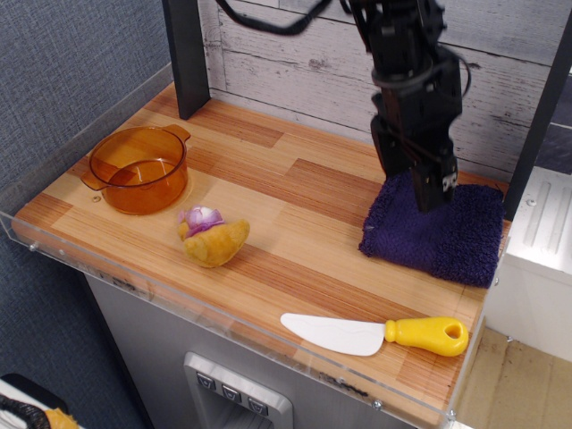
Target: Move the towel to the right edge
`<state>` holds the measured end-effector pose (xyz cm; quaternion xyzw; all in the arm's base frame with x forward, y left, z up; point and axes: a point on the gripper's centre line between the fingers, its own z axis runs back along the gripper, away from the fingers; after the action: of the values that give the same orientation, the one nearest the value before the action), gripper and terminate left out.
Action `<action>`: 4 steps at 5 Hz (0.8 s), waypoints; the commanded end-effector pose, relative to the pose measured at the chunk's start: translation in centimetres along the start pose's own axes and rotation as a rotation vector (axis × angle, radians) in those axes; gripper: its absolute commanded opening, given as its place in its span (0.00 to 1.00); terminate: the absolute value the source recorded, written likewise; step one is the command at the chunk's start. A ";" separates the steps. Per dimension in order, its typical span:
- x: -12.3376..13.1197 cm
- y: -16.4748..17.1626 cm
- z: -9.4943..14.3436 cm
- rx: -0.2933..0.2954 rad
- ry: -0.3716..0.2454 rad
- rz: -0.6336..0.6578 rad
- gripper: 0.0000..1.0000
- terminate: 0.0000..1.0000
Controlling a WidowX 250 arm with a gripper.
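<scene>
Towel [435,233]: dark purple terry, folded roughly square, fuzzy edges; lies flat at the counter's right edge [494,268], far side. Placement looks essentially done; only the arm's retreat seems left.
Pincer [427,183]: black, above the towel's back portion; cannot tell whether open or closed.
Counter [295,232]: striped wood, clear acrylic rim.
Pot [138,169]: translucent orange.
Plush toy [213,236]: tan.
Knife [375,334]: white blade, yellow handle.
</scene>
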<state>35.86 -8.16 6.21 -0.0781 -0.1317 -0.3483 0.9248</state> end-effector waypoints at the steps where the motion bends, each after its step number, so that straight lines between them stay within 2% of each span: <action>1: 0.4 0.0 4.1 0.059 -0.130 -0.007 1.00 0.00; 2: 0.7 0.0 6.0 0.074 -0.199 0.000 1.00 0.00; 3: 0.4 0.0 6.8 0.091 -0.202 0.017 1.00 0.00; 4: -0.9 0.6 7.7 0.127 -0.194 0.133 1.00 0.00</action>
<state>34.68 -5.48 11.83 -0.0679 -0.2127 -0.2699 0.9367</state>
